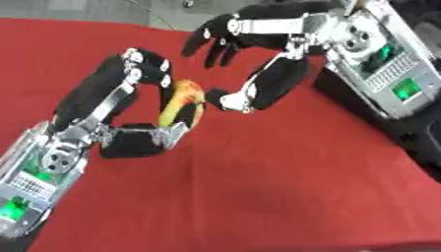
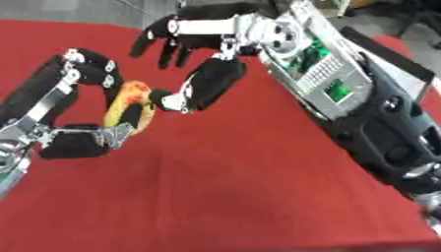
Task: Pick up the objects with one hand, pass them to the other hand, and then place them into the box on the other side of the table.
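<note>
1. Red cloth [image 1: 284, 187] covers the table, and both robot hands meet above it, a little left of its middle.
2. Between them sits the task's thing — a yellow-and-orange object [image 1: 182, 101], elongated and standing roughly upright; it may be a piece of fruit, though the blur makes that hard to say for sure.
3. The left hand [image 1: 116, 106] comes in from the lower left. Its fingers [image 1: 148, 66] bend down against the left side of the object, while its thumb [image 1: 168, 134] closes in under the lower end, so the object is pinched between fingers and thumb.
4. The right hand [image 2: 237, 34] reaches in from the upper right. Its fingers [image 2: 168, 44] are spread and hang slightly bent, above and to the right of the object — apart from it, not wrapped round it.
5. The right hand's thumb [image 2: 203, 83] points down and left; its black tip lies against or just beside the object's upper right side. Whether it truly touches cannot be told from either view.
6. The object is held clear above the cloth, nearer the left hand's palm than the right's.
7. A dark edge [image 1: 405, 133], perhaps a box, shows behind the right forearm at the right side.
</note>
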Robot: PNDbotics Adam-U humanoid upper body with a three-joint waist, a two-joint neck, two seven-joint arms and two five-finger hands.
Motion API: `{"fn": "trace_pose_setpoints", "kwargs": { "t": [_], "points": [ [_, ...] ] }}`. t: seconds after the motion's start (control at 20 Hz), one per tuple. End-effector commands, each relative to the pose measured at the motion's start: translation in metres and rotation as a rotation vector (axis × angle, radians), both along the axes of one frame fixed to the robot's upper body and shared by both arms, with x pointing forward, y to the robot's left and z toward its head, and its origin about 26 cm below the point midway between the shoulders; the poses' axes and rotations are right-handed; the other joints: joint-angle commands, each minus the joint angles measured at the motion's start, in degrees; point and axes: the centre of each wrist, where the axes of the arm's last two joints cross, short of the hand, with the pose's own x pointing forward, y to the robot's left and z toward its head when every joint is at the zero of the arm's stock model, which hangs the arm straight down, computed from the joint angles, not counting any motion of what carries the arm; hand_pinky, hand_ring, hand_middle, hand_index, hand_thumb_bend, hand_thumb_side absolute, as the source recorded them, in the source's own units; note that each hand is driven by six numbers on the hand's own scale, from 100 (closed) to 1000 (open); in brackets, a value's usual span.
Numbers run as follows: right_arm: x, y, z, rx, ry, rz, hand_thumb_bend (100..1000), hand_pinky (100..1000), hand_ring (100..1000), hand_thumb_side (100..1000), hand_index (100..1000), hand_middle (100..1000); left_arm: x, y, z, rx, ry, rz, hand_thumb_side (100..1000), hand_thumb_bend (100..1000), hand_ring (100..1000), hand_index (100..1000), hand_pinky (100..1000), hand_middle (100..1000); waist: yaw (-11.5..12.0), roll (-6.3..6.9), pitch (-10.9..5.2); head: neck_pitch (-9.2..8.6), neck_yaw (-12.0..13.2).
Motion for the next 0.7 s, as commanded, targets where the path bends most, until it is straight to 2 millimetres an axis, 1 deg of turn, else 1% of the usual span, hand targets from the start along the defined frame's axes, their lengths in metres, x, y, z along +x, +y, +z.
{"fn": "trace_pose_setpoints", "kwargs": {
  "t": [0.05, 0.15, 0.3, 0.5, 0.7],
  "points": [
    [-0.0046, 0.0013, 0.0067, -0.035, 0.058, -0.032, 187, 801, 817, 220, 882, 939, -0.0022, -0.0016, 0.0096, -0.022, -0.017, 0.007, 159, 100, 487, 372, 600, 427, -0.04, 0.16, -1.79, 1.53, 0.32],
    [-0.0047, 0.0026, 0.0058, -0.037, 0.063, -0.030, 190, 800, 817, 218, 882, 938, -0.0031, -0.0017, 0.0109, -0.018, -0.049, 0.012, 148, 100, 490, 376, 600, 430, -0.10, 0.16, -1.81, 1.90, 0.56],
    [-0.0048, 0.0042, 0.0046, -0.039, 0.066, -0.028, 195, 799, 816, 215, 881, 937, -0.0018, -0.0021, 0.0104, -0.008, -0.094, 0.022, 142, 100, 490, 379, 599, 433, -0.14, 0.10, -1.78, 1.85, 0.73],
    [-0.0049, 0.0056, 0.0036, -0.044, 0.066, -0.029, 194, 799, 816, 209, 881, 936, 0.0047, -0.0029, 0.0058, -0.004, -0.128, 0.037, 138, 100, 489, 381, 598, 434, -0.08, 0.09, -1.73, 1.18, 0.79],
    [-0.0048, 0.0062, 0.0022, -0.046, 0.063, -0.039, 190, 798, 817, 201, 876, 933, 0.0069, -0.0042, 0.0051, -0.003, -0.167, 0.034, 129, 100, 493, 384, 598, 438, 0.04, 0.12, -1.68, 0.40, 0.68]
  ]
}}
